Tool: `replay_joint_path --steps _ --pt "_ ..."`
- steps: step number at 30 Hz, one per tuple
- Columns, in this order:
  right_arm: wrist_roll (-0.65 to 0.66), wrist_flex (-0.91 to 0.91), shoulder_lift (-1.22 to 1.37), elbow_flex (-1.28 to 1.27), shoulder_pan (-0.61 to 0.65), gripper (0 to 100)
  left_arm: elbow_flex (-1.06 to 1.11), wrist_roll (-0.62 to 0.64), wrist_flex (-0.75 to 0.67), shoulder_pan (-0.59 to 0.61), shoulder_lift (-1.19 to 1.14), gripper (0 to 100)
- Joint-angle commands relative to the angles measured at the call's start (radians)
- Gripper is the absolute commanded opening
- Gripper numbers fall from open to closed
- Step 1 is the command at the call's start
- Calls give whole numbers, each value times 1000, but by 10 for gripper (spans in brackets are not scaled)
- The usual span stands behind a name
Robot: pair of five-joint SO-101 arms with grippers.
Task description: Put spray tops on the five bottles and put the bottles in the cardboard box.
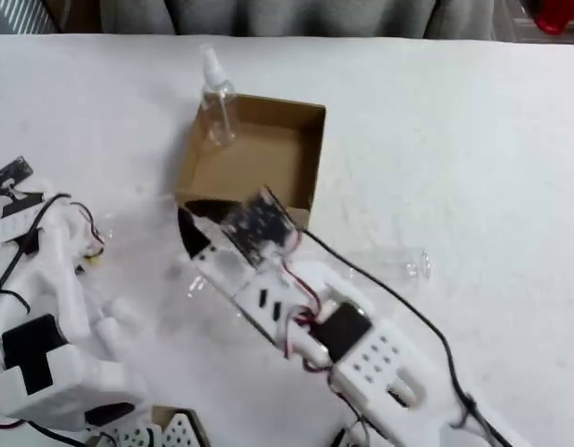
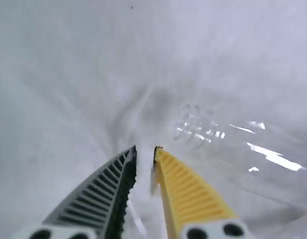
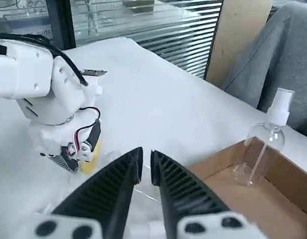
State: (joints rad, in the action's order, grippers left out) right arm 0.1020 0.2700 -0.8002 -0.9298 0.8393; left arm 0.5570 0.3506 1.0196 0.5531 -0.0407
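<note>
The cardboard box (image 1: 312, 172) stands open at the middle back of the table. One clear bottle (image 1: 217, 107) with a white spray top stands upright in its far left corner, and the same bottle (image 3: 265, 149) rises over the box wall (image 3: 218, 167). My right gripper (image 3: 146, 152) hovers just in front of the box's left front corner, black fingers shut. My left gripper (image 2: 145, 149), one finger grey and one yellow, is shut and points down at the white table. A clear capless bottle (image 2: 196, 127) lies just beyond its tips.
Another clear capless bottle (image 1: 406, 265) lies on the table right of the right arm (image 1: 362, 354). The left arm (image 1: 45, 279) occupies the front left corner. A black cable (image 1: 399, 298) trails across the front right. White cloth covers the table.
</note>
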Motion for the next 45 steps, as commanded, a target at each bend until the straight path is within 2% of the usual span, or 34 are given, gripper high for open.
replay_joint_path --steps 1,5,11,17,23,32,36,45 --pt "5 7 174 141 10 15 -54 9 11 -15 8 73" --pt "11 22 367 269 13 15 -46 6 -12 -15 8 72" --pt "3 168 659 557 13 15 -49 6 -14 -19 7 72" --pt "2 170 865 732 5 15 -46 5 -28 -39 5 72" --pt "-83 154 938 746 5 15 -46 9 -34 -36 5 72" --pt "-180 -62 1050 738 -27 15 -43 9 -28 -36 5 72" --pt "-181 -171 1129 738 -36 15 -29 9 -34 -42 7 72" --pt "-180 -180 1145 738 -15 15 -29 11 -34 -42 8 72"
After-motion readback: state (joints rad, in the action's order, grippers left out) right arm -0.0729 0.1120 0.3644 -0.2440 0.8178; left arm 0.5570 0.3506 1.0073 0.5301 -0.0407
